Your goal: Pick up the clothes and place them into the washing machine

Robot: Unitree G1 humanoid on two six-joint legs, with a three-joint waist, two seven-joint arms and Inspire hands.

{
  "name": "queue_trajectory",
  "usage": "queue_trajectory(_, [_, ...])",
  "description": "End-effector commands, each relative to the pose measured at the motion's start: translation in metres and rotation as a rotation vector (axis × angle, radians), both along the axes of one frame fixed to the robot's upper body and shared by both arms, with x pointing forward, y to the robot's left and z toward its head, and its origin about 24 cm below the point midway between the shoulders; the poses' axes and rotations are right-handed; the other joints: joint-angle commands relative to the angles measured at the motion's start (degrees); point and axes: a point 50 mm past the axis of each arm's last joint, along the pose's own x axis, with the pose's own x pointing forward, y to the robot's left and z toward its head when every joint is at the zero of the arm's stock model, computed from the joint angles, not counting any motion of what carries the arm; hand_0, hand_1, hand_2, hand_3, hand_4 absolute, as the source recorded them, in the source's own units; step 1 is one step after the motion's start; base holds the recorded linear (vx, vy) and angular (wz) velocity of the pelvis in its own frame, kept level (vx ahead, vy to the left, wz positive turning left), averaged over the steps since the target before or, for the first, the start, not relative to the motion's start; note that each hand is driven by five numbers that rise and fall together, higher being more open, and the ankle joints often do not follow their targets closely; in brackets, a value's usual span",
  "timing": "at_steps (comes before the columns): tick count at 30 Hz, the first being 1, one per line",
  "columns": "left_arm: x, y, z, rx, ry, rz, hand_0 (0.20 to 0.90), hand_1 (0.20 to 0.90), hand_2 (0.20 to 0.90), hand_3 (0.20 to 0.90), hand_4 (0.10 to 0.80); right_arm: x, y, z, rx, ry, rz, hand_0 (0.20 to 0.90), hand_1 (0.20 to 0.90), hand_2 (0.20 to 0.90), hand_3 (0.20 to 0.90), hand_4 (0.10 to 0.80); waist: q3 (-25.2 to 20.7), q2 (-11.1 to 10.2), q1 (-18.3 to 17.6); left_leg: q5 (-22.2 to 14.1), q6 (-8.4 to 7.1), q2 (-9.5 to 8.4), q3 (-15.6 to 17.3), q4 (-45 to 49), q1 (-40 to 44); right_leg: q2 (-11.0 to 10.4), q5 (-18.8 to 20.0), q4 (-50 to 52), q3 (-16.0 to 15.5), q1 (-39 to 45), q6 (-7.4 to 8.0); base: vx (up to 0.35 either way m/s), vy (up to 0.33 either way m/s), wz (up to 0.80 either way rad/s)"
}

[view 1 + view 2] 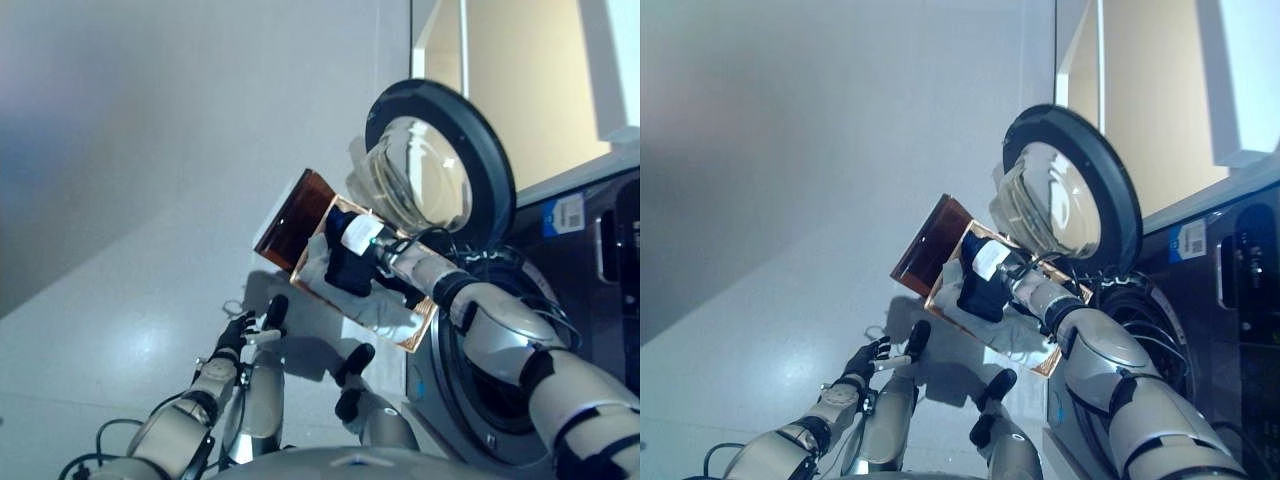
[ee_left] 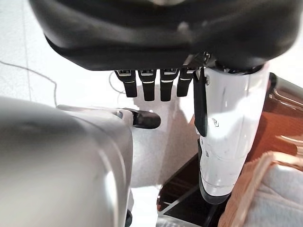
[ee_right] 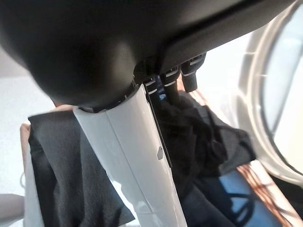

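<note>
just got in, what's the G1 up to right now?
Laundry loading. The right hand reaches into a woven brown basket lined with white cloth, fingers on a dark garment. Beside it, the front-loading washing machine's round glass door stands open. The left hand hangs low over the floor, open and empty.

Cool dim light, glare on the floor (image 1: pixel 150 330).
</note>
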Motion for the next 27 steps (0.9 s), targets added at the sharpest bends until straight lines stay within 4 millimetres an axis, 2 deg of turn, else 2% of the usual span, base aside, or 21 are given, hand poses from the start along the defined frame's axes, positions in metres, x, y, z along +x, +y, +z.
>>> queue_trajectory(1, [-0.005, -0.008, -0.003, 0.009, -0.002, -0.001, 0.9, 0.9, 0.9, 0.9, 0.8, 0.031, -0.006, 0.072, 0.011, -0.25, -0.017, 0.9, 0.9, 0.9, 0.9, 0.8, 1.9, -0.8, 2.4, 2.6, -2.6, -1.04, 0.6, -2.8, -2.4, -2.6, -0.6, 7.3, 4.7, -3.0, 2.39, -0.05, -0.002, -0.01])
queue_trajectory(2, [0.002, -0.01, 0.001, -0.008, -0.032, 0.011, 0.9, 0.9, 0.9, 0.9, 0.8, 0.034, -0.005, 0.08, 0.02, -0.28, -0.016, 0.9, 0.9, 0.9, 0.9, 0.8, 2.2, -0.9, 2.4, 1.3, -2.75, -0.85, 0.1, -2.8, -2.6, -2.5, -2.0, 8.3, 5.7, -3.8, 2.86, 0.037, -0.042, -0.01])
queue_trajectory(3, [0.002, -0.01, 0.001, -0.008, -0.033, 0.01, 0.9, 0.9, 0.9, 0.9, 0.8, 0.034, -0.005, 0.08, 0.02, -0.281, -0.017, 0.9, 0.9, 0.9, 0.9, 0.8, 2.2, -0.9, 2.4, 1.4, -2.75, -0.85, 0.1, -2.8, -2.7, -2.5, -2.0, 8.4, 5.7, -4.0, 2.85, 0.032, -0.016, 0.02])
queue_trajectory(12, [0.031, -0.02, 0.023, -0.043, -0.162, 0.035, 0.9, 0.9, 0.9, 0.9, 0.8, 0.042, 0.004, 0.115, 0.095, -0.405, 0.004, 0.9, 0.9, 0.9, 0.9, 0.8, 4.5, 0.3, 3.2, 2.9, -1.96, -1.5, -2.8, -2.8, -7.5, -3.0, -3.3, 13.9, 5.7, -11.2, 2.63, -0.059, 0.007, 0.01])
queue_trajectory(17, [0.044, -0.023, 0.035, -0.064, -0.226, 0.045, 0.9, 0.9, 0.9, 0.9, 0.8, 0.044, 0.007, 0.131, 0.122, -0.457, 0.015, 0.9, 0.9, 0.9, 0.9, 0.8, 5.2, 0.0, 3.6, 3.7, -1.71, -1.52, -4.0, -2.8, -10.0, -2.9, -3.7, 15.5, 5.8, -14.4, 2.69, -0.046, -0.011, 0.05])
queue_trajectory(27, [0.052, -0.027, 0.043, -0.101, -0.27, 0.063, 0.9, 0.9, 0.9, 0.9, 0.8, 0.046, -0.001, 0.143, 0.139, -0.49, -0.014, 0.9, 0.9, 0.9, 0.9, 0.8, 6.6, -0.3, 3.8, 4.0, -1.04, -1.67, -5.2, -2.8, -11.1, -2.5, -4.3, 17.2, 6.5, -16.6, 2.42, -0.031, 0.001, 0.02])
